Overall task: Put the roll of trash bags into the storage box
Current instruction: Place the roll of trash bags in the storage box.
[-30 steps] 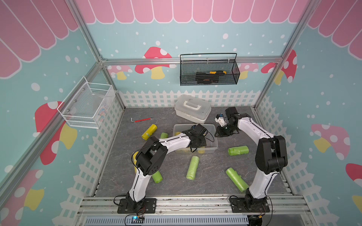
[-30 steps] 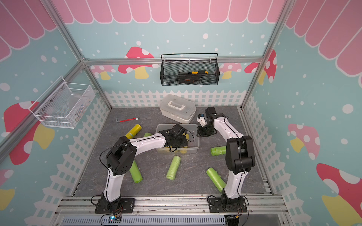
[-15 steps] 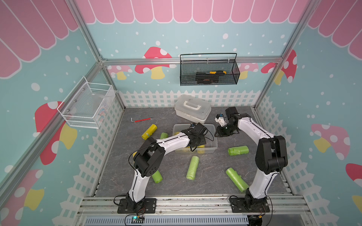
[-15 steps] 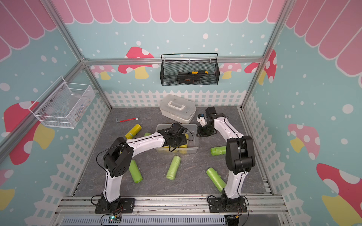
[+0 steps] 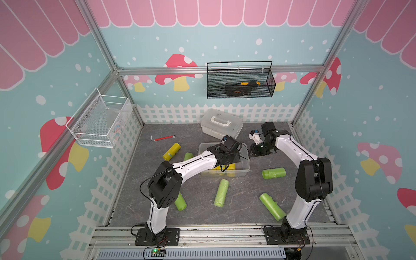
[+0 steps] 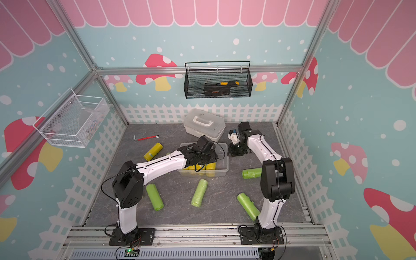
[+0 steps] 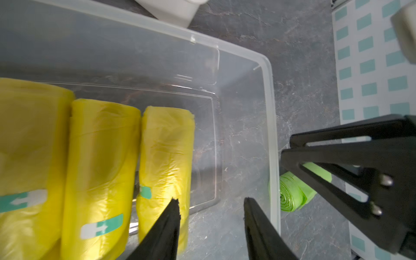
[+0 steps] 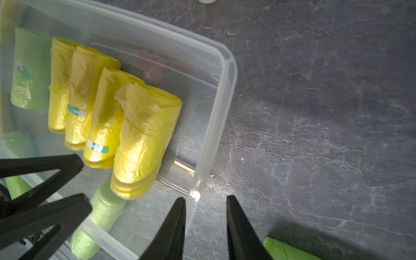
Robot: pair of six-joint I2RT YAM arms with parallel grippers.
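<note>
At far left a red-handled hex key [image 5: 163, 137] was seen on the grey floor [image 5: 198, 216]. A loose yellow roll [image 5: 171, 151] was pictured near it, and a small green roll [image 5: 188, 155] just beside the left end of the storage box [image 5: 240, 172]. A fourth green roll [image 5: 180, 202] was partly hidden by the left arm's elbow.

The clear box was placed mid-floor in both top views, with the left arm stretched over it. Inside it four yellow rolls of trash bags [image 8: 144, 139] were laid side by side, touching, and filled its left part. The left gripper [image 7: 210, 201] was held above the box, its jaws parted with nothing between them. One fingertip was seen against the nearest yellow roll; whether it touched could not be told.

The white case [image 5: 221, 126] was set just behind the box. At the box's right end the right gripper [image 8: 205, 199] was drawn narrow astride the wall, one finger inside, one outside, but not closed on the rim.

A middle green roll [image 5: 221, 192] was seen in front of the box, a short green roll [image 5: 273, 173] to its right, and a long green roll [image 5: 272, 206] near the right arm's base.
</note>
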